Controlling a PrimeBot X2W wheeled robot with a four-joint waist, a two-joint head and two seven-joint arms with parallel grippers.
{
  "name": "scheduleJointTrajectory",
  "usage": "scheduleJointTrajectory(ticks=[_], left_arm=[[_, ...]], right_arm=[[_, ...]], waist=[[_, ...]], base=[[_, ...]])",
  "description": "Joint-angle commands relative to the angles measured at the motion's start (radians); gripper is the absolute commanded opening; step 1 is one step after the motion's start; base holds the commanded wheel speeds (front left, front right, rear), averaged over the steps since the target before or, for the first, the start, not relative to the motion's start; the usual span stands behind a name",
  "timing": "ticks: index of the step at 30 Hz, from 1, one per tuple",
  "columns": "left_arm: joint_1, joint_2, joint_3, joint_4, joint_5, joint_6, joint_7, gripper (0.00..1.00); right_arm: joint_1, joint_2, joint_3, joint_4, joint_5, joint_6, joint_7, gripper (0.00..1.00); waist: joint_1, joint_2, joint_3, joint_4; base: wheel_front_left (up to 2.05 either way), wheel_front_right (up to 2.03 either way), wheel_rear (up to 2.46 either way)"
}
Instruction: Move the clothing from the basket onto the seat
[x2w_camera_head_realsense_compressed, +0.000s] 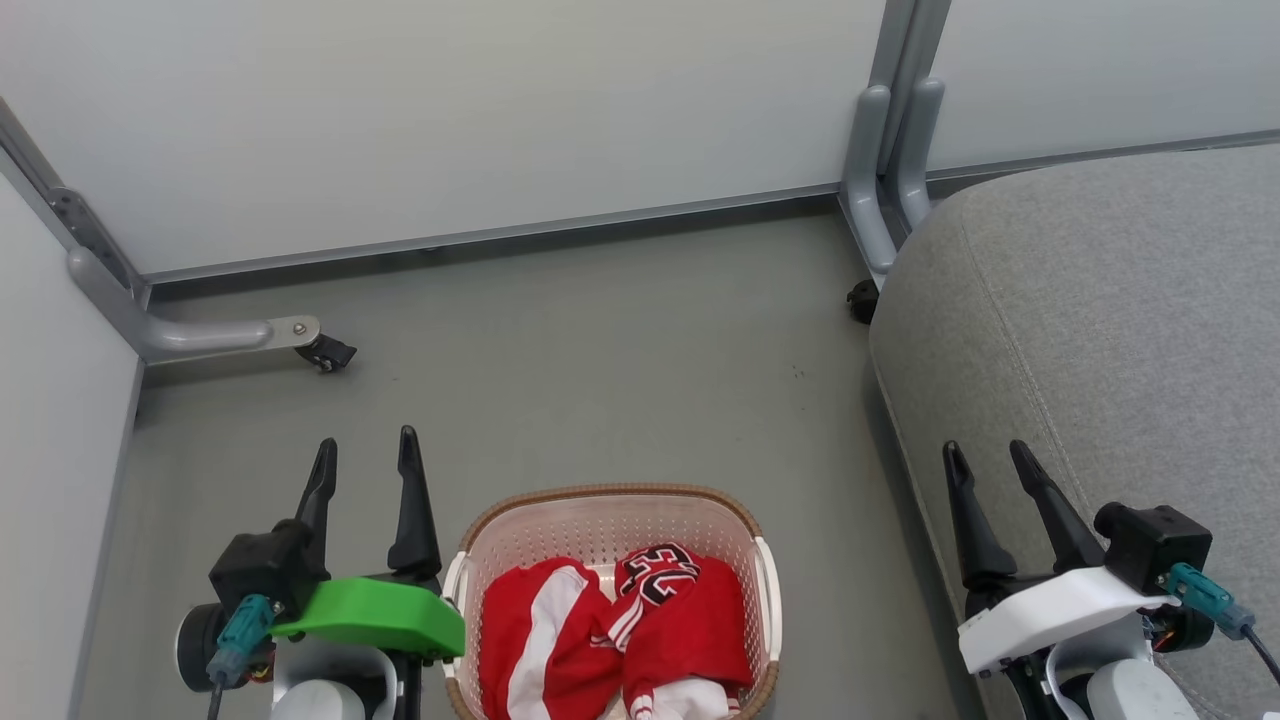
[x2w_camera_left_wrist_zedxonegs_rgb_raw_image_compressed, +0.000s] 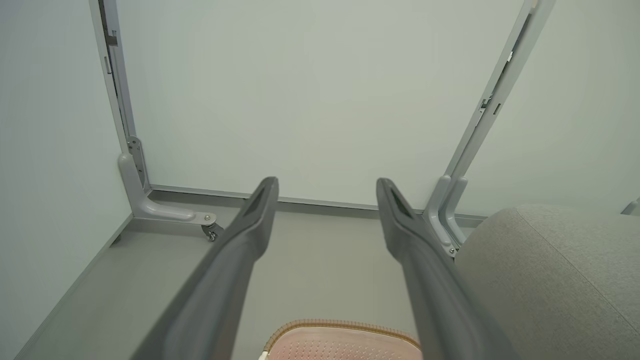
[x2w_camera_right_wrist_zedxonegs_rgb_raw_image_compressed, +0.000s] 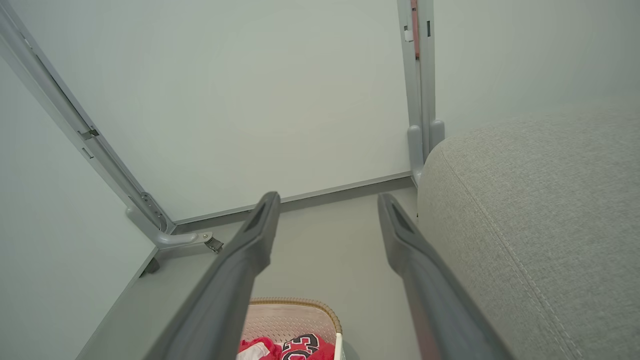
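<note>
Red clothing (x2w_camera_head_realsense_compressed: 615, 630) sits bunched in the basket (x2w_camera_head_realsense_compressed: 600, 497) on the floor (x2w_camera_head_realsense_compressed: 620, 350) — nothing's on the grey seat (x2w_camera_head_realsense_compressed: 1100, 300) yet, so basically the whole job is left. Left claw (x2w_camera_head_realsense_compressed: 366, 440) and right claw (x2w_camera_head_realsense_compressed: 984, 447) are both spread wide, holding nothing. The seat's rounded edge runs just right of the basket, under the right claw — plenty of open floor ahead, partition panels (x2w_camera_head_realsense_compressed: 450, 120) further back.

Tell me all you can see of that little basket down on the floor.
The basket is cream-white perforated plastic, a rounded rectangle with a brown woven-look rim and white side handles. It stands upright on the grey floor, left of the seat and apart from it, holding crumpled red clothing with white stripes.
</note>
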Motion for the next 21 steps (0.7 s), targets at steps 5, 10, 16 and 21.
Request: scheduleJointTrajectory(ticks=[5,10,16,21], left_arm=[[-0.021,0.008,-0.012,-0.01,0.058,0.009,-0.018,1.0],[-0.022,0.008,-0.022,-0.012,0.093,0.013,-0.028,1.0],[-0.02,0.009,-0.028,-0.018,0.128,0.011,-0.039,1.0],[-0.018,0.009,-0.032,-0.021,0.148,0.007,-0.048,1.0]], right_arm=[[-0.014,-0.006,0.003,-0.003,-0.062,0.0,-0.019,1.0],[-0.013,-0.007,0.004,-0.001,-0.104,0.0,-0.03,1.0],[-0.015,-0.007,0.005,0.005,-0.152,0.0,-0.041,1.0],[-0.014,-0.007,0.007,0.01,-0.191,0.0,-0.051,1.0]], waist=[[0.0,0.0,0.001,0.001],[0.0,0.0,0.002,0.003],[0.0,0.0,0.004,0.005],[0.0,0.0,0.005,0.006]], base=[[0.0,0.0,0.0],[0.0,0.0,0.0],[0.0,0.0,0.0],[0.0,0.0,0.0]])
